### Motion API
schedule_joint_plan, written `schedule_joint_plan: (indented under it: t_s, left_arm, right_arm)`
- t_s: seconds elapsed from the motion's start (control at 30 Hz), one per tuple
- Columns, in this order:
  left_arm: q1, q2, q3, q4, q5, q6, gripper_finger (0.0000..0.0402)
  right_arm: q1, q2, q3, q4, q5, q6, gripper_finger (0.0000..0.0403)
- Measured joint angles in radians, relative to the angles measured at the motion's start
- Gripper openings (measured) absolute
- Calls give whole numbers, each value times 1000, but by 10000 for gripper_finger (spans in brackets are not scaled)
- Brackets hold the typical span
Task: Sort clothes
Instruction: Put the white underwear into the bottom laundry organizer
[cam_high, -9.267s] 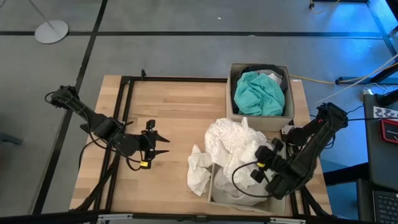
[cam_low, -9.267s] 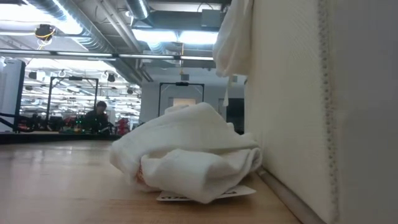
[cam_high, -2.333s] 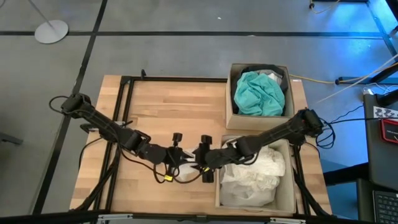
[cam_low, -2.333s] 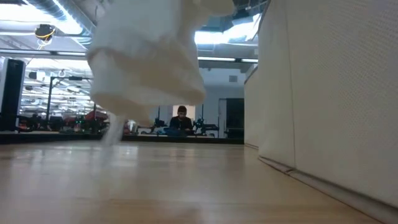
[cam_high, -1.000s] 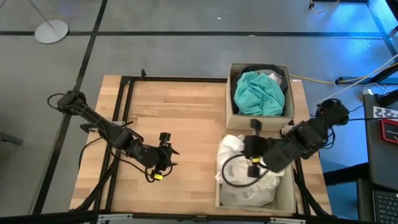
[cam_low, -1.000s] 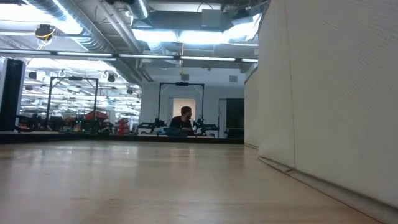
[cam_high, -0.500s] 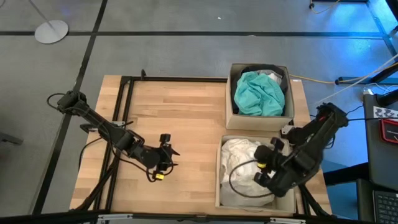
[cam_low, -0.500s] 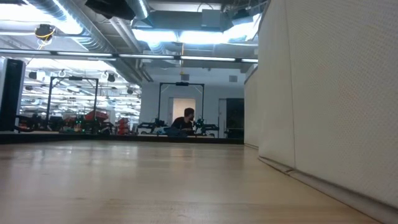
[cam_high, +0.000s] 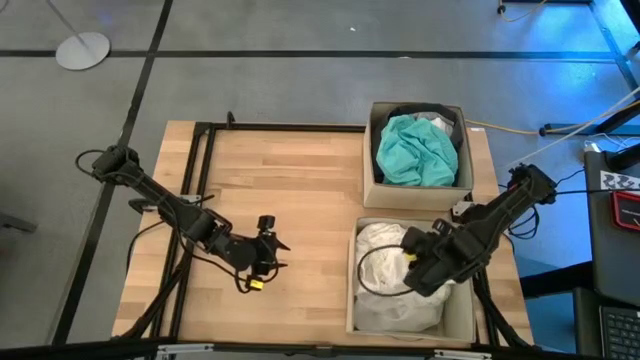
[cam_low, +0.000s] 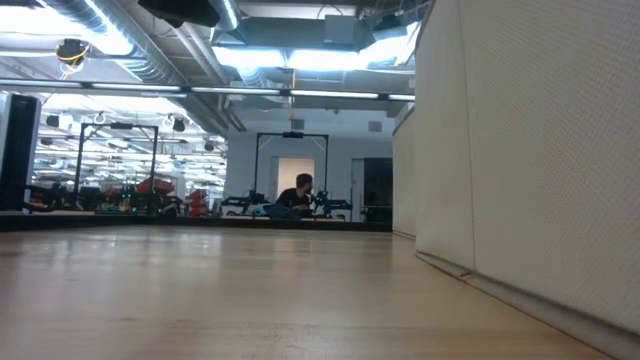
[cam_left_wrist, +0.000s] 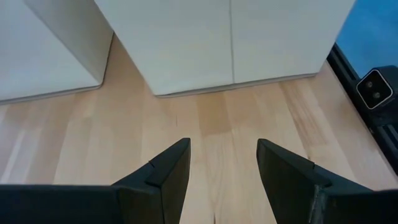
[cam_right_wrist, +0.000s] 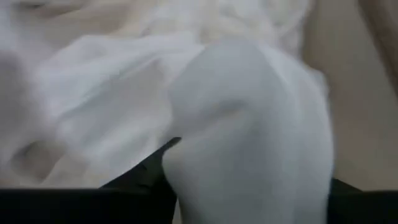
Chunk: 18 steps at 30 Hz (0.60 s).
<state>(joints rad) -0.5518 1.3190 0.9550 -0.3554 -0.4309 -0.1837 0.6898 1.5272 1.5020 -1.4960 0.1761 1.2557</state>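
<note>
White clothes (cam_high: 385, 255) fill the lower-right box (cam_high: 460, 322) under the right claw (cam_high: 418, 268), grip unclear, while the left claw (cam_high: 268, 248) waits spread.

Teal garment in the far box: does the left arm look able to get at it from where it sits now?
Probably yes. The teal garment lies uncovered atop its open box, the left gripper is open and empty, and only bare table lies between. Whether its reach suffices is unclear.
</note>
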Motion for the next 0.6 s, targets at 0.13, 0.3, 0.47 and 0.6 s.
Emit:
schedule_joint_plan:
  t_s: [0.13, 0.3, 0.47, 0.6]
  left_arm:
    - [0, 0, 0, 0, 0, 8, 174]
    - [4, 0, 0, 0, 0, 13, 175]
    - [5, 0, 0, -1, 0, 19, 175]
    - [5, -7, 0, 6, 0, 40, 175]
  right_arm:
    - [2, 0, 96, -2, -15, -133, 194]
    - [2, 0, 172, 2, 43, -222, 193]
    - [-5, 0, 186, -26, 152, -299, 194]
    - [-3, -31, 194, -8, 332, -384, 193]
